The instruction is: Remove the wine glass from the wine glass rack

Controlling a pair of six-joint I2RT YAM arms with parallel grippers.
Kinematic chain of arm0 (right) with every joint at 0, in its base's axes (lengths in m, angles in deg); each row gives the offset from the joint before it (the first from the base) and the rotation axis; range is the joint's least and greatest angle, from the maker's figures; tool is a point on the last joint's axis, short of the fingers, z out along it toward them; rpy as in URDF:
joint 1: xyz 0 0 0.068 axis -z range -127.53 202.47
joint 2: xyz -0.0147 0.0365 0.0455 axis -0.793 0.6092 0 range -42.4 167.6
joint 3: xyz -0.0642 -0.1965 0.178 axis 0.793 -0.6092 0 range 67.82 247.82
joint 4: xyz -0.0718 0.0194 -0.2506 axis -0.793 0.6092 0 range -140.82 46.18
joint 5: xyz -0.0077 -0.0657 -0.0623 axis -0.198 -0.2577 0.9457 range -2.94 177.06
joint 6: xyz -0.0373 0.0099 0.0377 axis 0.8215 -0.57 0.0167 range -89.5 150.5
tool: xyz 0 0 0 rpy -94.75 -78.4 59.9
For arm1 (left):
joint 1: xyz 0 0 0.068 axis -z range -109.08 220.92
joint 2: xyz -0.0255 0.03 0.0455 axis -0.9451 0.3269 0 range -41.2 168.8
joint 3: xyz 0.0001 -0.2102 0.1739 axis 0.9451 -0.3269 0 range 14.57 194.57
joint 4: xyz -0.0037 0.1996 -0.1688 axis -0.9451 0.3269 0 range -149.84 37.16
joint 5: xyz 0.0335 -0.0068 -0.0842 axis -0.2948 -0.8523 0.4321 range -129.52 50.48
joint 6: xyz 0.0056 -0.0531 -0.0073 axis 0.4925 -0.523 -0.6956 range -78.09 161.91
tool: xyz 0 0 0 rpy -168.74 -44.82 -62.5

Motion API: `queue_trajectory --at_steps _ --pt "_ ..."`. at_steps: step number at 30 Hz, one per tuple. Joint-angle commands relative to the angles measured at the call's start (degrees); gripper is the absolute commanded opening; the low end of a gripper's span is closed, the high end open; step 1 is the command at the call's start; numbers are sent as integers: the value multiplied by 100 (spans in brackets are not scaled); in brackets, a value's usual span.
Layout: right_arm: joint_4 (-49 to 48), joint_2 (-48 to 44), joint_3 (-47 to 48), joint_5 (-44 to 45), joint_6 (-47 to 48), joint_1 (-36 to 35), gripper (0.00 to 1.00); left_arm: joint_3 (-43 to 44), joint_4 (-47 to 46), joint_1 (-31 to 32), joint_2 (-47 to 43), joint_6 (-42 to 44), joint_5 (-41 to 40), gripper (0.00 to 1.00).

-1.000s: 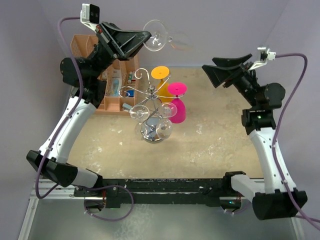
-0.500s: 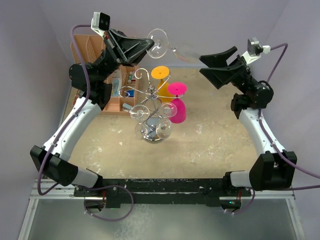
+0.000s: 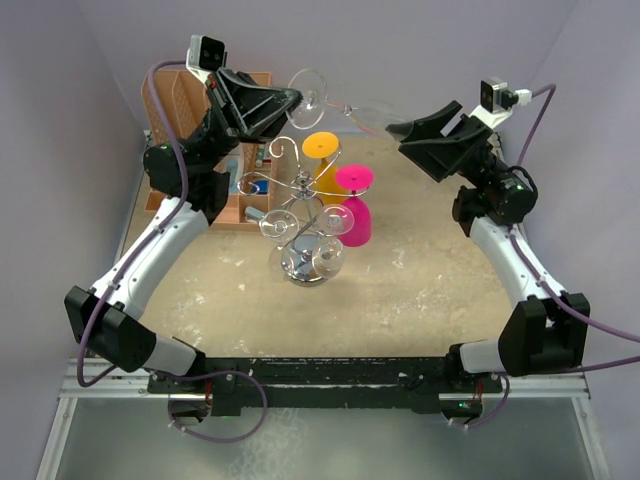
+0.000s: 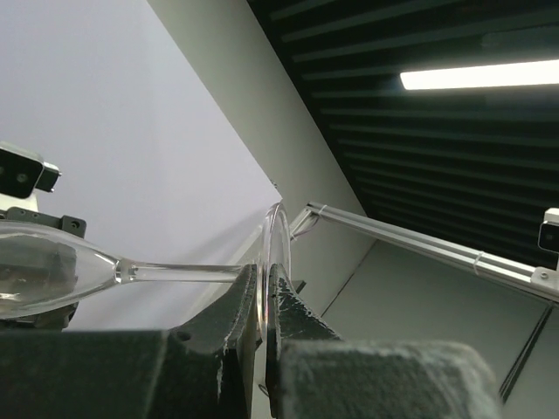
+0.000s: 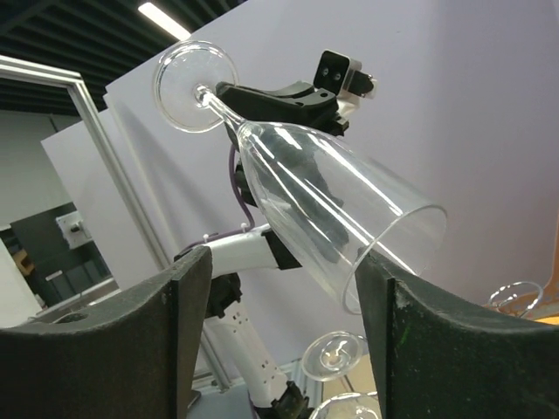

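Observation:
A clear wine glass (image 3: 372,110) hangs sideways high above the table. My left gripper (image 3: 296,97) is shut on its round foot (image 4: 276,240), and the stem (image 4: 179,272) runs out towards the bowl (image 4: 39,278). My right gripper (image 3: 406,137) is open, one finger on either side of the bowl's rim (image 5: 397,257); the left finger (image 5: 188,288) is clear of the glass. The right wrist view also shows the left gripper (image 5: 279,94) behind the foot. The shiny wire wine glass rack (image 3: 300,192) stands below at mid-table on its chrome base (image 3: 303,268).
Other clear glasses (image 3: 329,258) hang upside down on the rack. A yellow goblet (image 3: 322,148) and a pink goblet (image 3: 357,215) hang upside down on it too. An orange slotted organizer (image 3: 240,205) sits at the back left, under my left arm.
My right arm has swung up and left to the glass, and its jaws now flank the bowl's rim, slightly narrower. My left arm carried the glass a little towards the front.

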Motion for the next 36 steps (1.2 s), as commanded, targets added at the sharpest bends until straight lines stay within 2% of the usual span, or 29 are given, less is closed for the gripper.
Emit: queue_trajectory --at_steps 1,9,14,17,18,22,25,28,31,32,36 --pt "-1453 -274 279 288 -160 -147 66 -9 -823 75 -73 -400 -272 0" --pt "-1640 -610 -1 906 -101 -271 39 -166 -932 168 -80 -497 -360 0" --pt "-1609 -854 -56 1109 62 -280 15 -230 -930 173 -83 -516 -388 0" --pt "-1618 -1010 -163 1255 142 -280 5 -267 -865 174 -87 -445 -371 1" --pt "-1657 -1058 -210 1319 170 -280 2 -297 -874 173 -95 -415 -366 6" --pt "-1782 -1284 -455 1519 289 -280 0 -414 -792 173 -169 -201 -344 41" --pt "-1641 -1607 -722 1763 590 -271 0 -424 -248 170 -309 378 -194 59" --pt "-477 -2040 -798 1944 1429 -262 0 -442 785 106 -592 1191 -45 64" --pt "1532 -2604 -563 2480 2781 -262 0 -481 2064 -93 -949 2183 -35 64" --pt "2372 -2777 -421 2853 3517 -262 0 -487 2471 -188 -1057 2505 -54 64" --pt "5451 -3166 396 4657 5478 -262 0 -334 4196 -525 -1378 3691 -128 65"
